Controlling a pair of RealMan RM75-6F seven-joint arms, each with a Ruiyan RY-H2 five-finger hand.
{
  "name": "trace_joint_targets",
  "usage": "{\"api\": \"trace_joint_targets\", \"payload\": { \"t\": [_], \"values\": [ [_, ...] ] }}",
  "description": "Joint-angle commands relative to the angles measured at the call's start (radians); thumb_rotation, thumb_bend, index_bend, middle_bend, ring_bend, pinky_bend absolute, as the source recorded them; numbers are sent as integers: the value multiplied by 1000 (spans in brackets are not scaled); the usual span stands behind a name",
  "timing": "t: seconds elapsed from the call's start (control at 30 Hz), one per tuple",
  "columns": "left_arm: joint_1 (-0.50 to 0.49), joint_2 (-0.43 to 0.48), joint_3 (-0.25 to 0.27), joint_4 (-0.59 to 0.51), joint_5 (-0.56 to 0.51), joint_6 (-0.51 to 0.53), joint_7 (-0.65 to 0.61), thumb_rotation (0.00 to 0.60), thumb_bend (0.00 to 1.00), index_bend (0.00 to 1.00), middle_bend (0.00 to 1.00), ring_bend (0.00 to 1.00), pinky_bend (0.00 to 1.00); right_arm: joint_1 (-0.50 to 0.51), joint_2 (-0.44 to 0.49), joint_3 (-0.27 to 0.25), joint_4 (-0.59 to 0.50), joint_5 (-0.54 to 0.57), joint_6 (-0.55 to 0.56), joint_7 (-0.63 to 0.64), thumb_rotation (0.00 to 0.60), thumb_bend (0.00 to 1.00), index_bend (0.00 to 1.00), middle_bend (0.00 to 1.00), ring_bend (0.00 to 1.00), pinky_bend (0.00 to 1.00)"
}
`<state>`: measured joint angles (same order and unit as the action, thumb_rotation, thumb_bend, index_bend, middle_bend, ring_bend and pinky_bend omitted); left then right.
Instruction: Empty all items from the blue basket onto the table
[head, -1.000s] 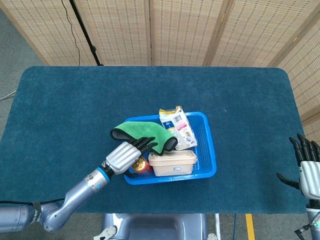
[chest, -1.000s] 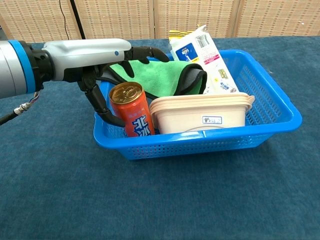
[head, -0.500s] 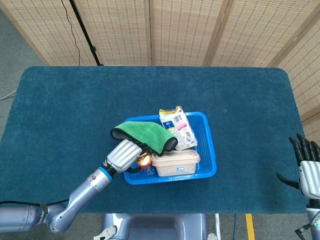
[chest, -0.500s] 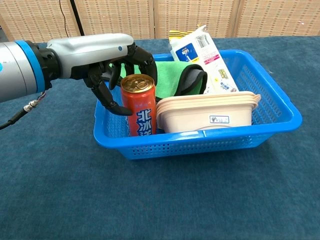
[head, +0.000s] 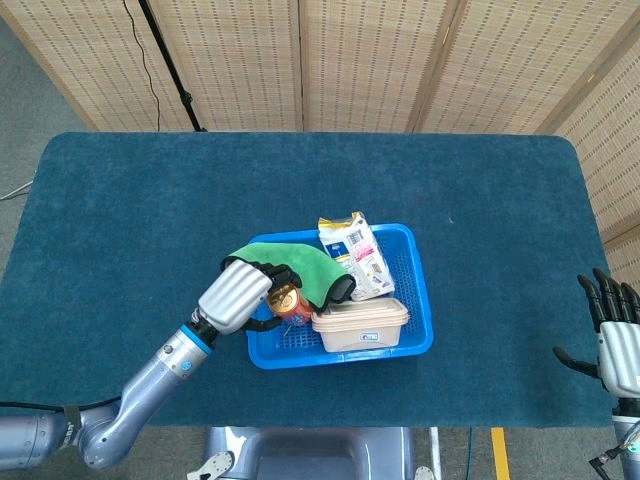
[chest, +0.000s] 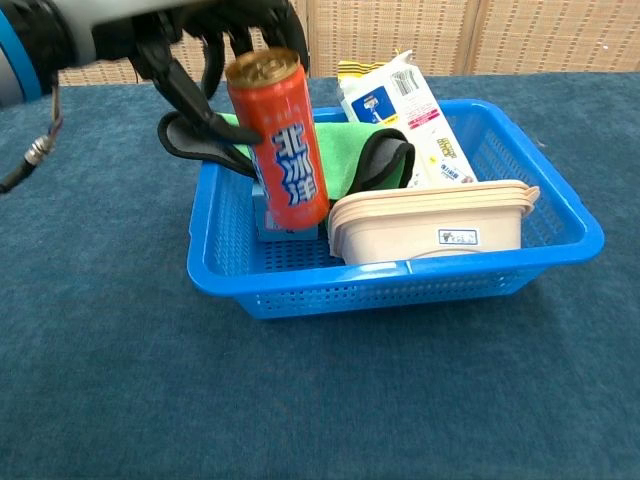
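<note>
From the head view, the left hand (head: 238, 294) holds the red can (head: 286, 301) over the blue basket's (head: 420, 318) left end, while the right hand (head: 612, 338) waits spread and empty off the tabletop's right edge. From the chest view, the can (chest: 278, 140) hangs tilted above the basket (chest: 560, 240); it looks rigid and slick, best wrapped around its middle.

can (chest: 280, 140) held above basket (chest: 560, 240), tub (chest: 430, 225) and cloth (chest: 345, 160) inside
</note>
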<state>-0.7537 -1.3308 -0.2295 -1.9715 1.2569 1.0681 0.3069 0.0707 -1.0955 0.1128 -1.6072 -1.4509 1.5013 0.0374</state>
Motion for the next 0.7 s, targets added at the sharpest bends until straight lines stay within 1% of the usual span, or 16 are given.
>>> {"api": "trace_joint_targets", "payload": {
  "t": [0.03, 0.13, 0.23, 0.3, 0.47, 0.57, 0.7],
  "values": [
    [57, 164, -65, -96, 38, 63, -120, 600, 348, 623, 504, 481, 580, 0, 0, -2, -3, -2, 0, -2, 600, 0, 0, 0, 0, 0],
    [95, 254, -80, -85, 48, 83, -196, 600, 341, 621, 504, 481, 580, 1, -1, -5, -5, -7, -3, -10, 600, 0, 0, 0, 0, 0],
    [117, 304, -82, -54, 36, 73, -275, 600, 336, 617, 504, 480, 581, 2, -3, -9, -8, -10, -7, -16, 600, 0, 0, 0, 0, 0],
    [129, 322, -74, -11, 32, 57, -338, 600, 334, 616, 504, 479, 580, 4, -5, -12, -10, -11, -11, -26, 600, 0, 0, 0, 0, 0],
    [135, 301, -47, 129, 20, 11, -438, 600, 334, 615, 503, 478, 580, 11, -12, -17, -12, -3, -32, -53, 600, 0, 0, 0, 0, 0],
    [131, 267, -34, 217, 10, -18, -488, 600, 333, 614, 503, 477, 581, 16, -16, -16, -10, 5, -42, -63, 600, 0, 0, 0, 0, 0],
    [127, 209, -4, 349, 1, -63, -532, 600, 334, 611, 503, 475, 580, 18, -19, -13, -10, 16, -50, -70, 600, 0, 0, 0, 0, 0]
  ]
}}
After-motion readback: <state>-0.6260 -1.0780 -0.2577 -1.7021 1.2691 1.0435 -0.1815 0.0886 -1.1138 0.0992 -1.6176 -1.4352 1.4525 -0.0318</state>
